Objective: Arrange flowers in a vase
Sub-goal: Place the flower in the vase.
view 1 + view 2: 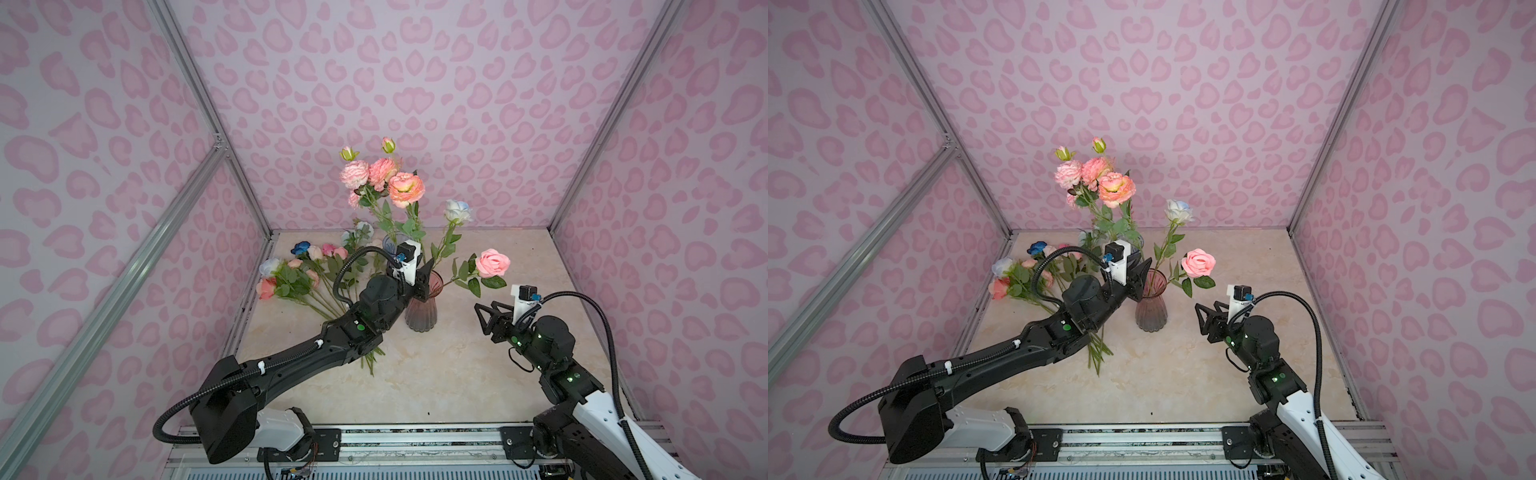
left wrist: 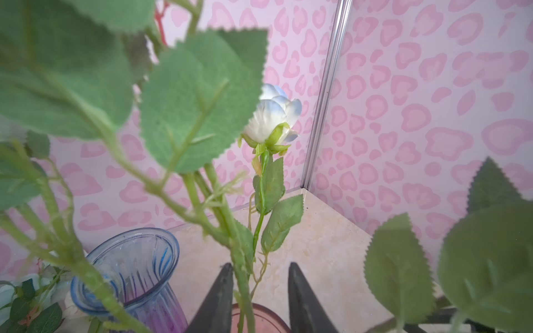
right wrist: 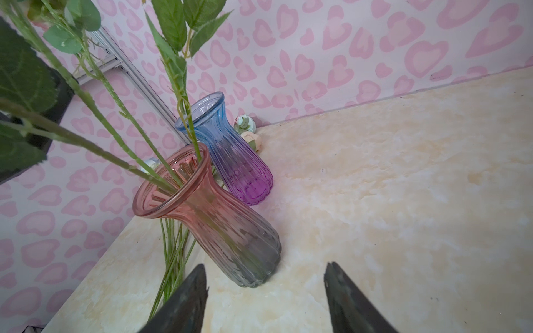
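Left gripper (image 2: 259, 266) hovers over the mouth of the pink vase (image 1: 420, 311) with its jaws parted. A green stem (image 2: 241, 276) runs up between them, lying against one finger with a clear gap to the other, so it is not clamped. At far left, loose flowers (image 1: 299, 276) lie heaped on the table (image 1: 540, 299) close to its left edge and the wall. Their blooms point toward the back, with a whitish bloom (image 1: 300, 248) rearmost. Their stems pass under the left arm and come out in front of it. The blue vase (image 3: 227, 138) stands just behind the pink vase, near the back wall; in both top views the wrist camera and leaves cover most of it. The pink vase stands upright at mid-table and holds several stems: tall peonies (image 1: 386, 178) rising straight, a white-blue rose (image 1: 458, 211) leaning right, and a pink rose (image 1: 492, 262) leaning far out over the rim. Right gripper (image 1: 481, 319) sits right of the pink vase, well apart from it, below the pink rose, with its jaws spread and nothing between them. The table to the right and in front is bare marble up to the rails. In the left wrist view, blurred leaves block much of the picture, and I cannot tell which bloom the stem between the jaws carries.
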Controlling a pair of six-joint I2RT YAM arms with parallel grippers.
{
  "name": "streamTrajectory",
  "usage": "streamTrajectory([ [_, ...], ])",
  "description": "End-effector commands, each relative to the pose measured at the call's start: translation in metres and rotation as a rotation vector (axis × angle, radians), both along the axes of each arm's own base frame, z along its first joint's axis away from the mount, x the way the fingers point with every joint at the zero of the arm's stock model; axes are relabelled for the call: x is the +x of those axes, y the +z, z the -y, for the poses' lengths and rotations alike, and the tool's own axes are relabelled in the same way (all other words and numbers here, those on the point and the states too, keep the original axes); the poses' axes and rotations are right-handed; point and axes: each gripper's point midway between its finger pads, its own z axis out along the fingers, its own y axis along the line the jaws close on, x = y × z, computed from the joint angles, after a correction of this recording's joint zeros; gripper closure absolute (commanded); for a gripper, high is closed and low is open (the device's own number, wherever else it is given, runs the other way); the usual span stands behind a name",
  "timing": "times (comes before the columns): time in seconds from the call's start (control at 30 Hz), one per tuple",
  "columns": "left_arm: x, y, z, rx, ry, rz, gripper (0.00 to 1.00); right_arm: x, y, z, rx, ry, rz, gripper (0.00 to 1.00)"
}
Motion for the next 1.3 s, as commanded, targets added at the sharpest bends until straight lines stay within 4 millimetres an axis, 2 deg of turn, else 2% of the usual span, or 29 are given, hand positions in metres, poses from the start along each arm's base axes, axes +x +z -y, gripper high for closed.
streamTrajectory([
  [0.0,0.005,0.010,-0.011,0.027,0.063,0.015,0.51,0.000,0.006,0.000,0.009,-0.001,0.019,0.34],
  [0.17,0.010,0.021,-0.017,0.089,0.114,0.000,0.38,-0.001,0.006,0.001,0.014,-0.003,0.020,0.34],
  [0.2,0.010,0.023,-0.018,0.098,0.120,0.002,0.30,-0.001,0.006,0.001,0.016,-0.004,0.020,0.34],
  [0.23,0.009,0.026,-0.020,0.101,0.122,0.001,0.27,-0.001,0.007,0.001,0.019,-0.005,0.022,0.34],
  [0.57,-0.006,0.045,-0.033,0.071,0.105,-0.001,0.27,-0.001,0.005,0.001,0.017,-0.007,0.023,0.34],
  [0.77,-0.010,0.054,-0.029,0.089,0.077,0.007,0.27,0.000,0.003,0.000,0.025,-0.003,0.020,0.34],
  [0.87,-0.021,0.071,-0.027,0.061,0.033,0.034,0.27,0.000,0.002,0.000,0.023,-0.004,0.019,0.34],
  [0.9,-0.028,0.075,-0.025,0.081,0.005,0.035,0.27,0.000,0.003,0.000,0.022,-0.005,0.021,0.34],
  [1.0,-0.055,0.105,-0.023,0.109,-0.038,0.110,0.28,0.001,0.002,0.001,0.016,-0.007,0.021,0.34],
  [1.07,-0.068,0.121,-0.038,0.103,-0.026,0.128,0.29,0.001,0.002,0.000,0.013,-0.004,0.019,0.34],
  [1.13,-0.071,0.129,-0.071,0.082,0.072,0.134,0.30,0.001,0.004,0.000,0.014,-0.004,0.021,0.34],
  [1.2,-0.067,0.122,-0.120,0.054,0.229,0.113,0.31,0.001,0.004,0.000,0.015,-0.006,0.022,0.34],
  [1.27,-0.064,0.105,-0.170,-0.025,0.370,0.047,0.35,0.002,0.002,0.000,0.013,-0.008,0.018,0.33],
])
